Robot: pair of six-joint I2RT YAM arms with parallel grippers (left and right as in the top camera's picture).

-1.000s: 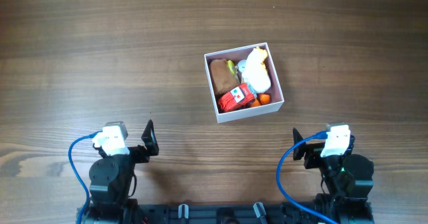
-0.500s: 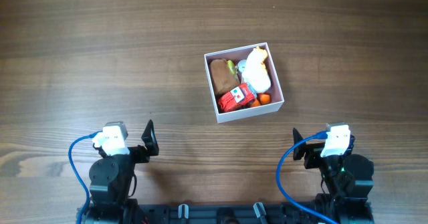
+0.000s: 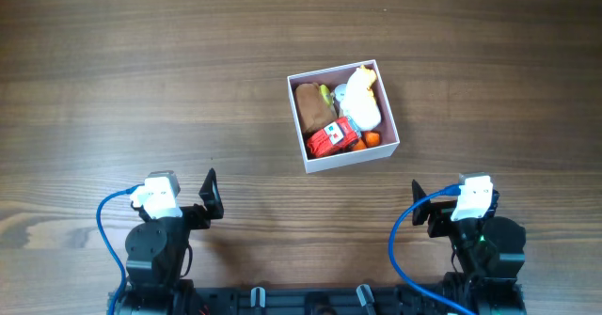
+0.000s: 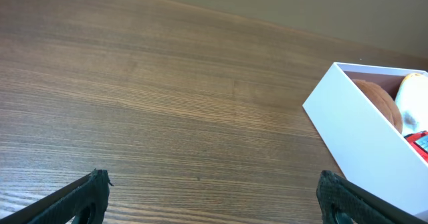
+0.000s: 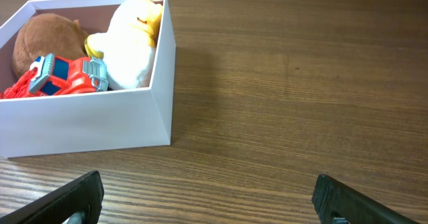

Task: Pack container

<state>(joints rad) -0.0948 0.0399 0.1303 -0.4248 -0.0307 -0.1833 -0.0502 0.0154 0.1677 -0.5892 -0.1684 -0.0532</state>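
Note:
The container (image 3: 388,118) is a square white-walled box right of the table's middle. It holds a brown plush (image 3: 310,106), a white and yellow plush (image 3: 362,99), a red toy truck (image 3: 331,138) and small green and orange pieces. It also shows in the left wrist view (image 4: 361,140) and the right wrist view (image 5: 87,127). My left gripper (image 4: 214,194) is open and empty at the near left, well short of the box. My right gripper (image 5: 207,197) is open and empty at the near right, in front of the box.
The wooden table (image 3: 141,80) carries nothing else in view. Both arm bases stand at the near edge, the left (image 3: 155,249) and the right (image 3: 480,244), with blue cables.

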